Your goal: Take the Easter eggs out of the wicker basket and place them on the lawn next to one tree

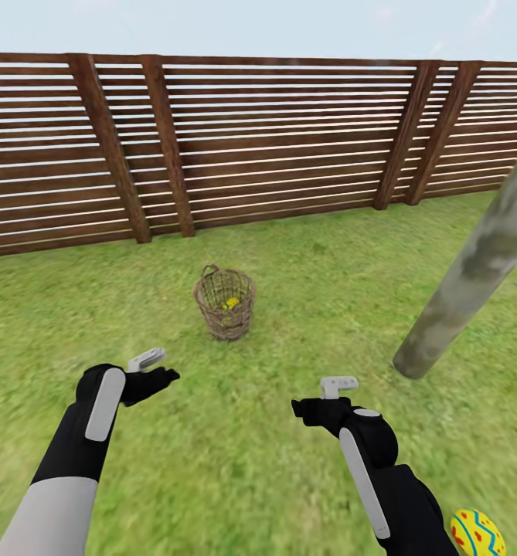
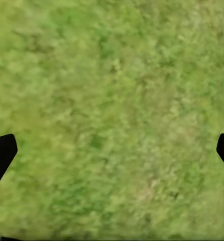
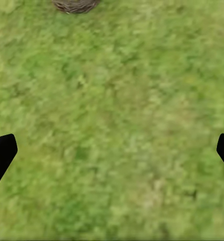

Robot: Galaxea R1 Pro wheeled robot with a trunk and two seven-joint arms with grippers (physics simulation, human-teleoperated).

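- Left gripper [image 1: 159, 369]: held out high over the lawn [image 1: 289, 255] at the near left, black fingers spread wide, nothing between them. In the left wrist view [image 2: 112, 145], two dark fingertips [image 2: 1, 153] at opposite sides with bare grass between, so released and empty.
- Fence [image 1: 212, 147]: brown horizontal slats along the far edge of the lawn, running the whole width behind everything.
- Wicker basket [image 1: 226, 303]: upright on the lawn, ahead of both grippers and roughly midway between them, well apart from each, a little closer to the left one. A patch of yellow inside, an Easter egg [image 1: 230, 303], seen through the open weave; how many lie in there cannot be told.
- Basket base [image 3: 76, 5] also at the border of the right wrist view, far beyond the fingertips.
- Right gripper [image 1: 312, 405]: held out high over the lawn at the near right, also spread wide and holding nothing; in the right wrist view [image 3: 112, 145], fingertips [image 3: 1, 153] far apart with only grass between.
- Tree [image 1: 474, 270]: thick pale grey-green trunk, leaning, rooted in the lawn to the right of the basket and ahead-right of the right gripper.
- Second Easter egg [image 1: 477, 533]: yellow with blue zigzag and red dots, at the near right corner of the lawn, beside the right forearm, behind the right gripper, well short of the tree and apart from its base.
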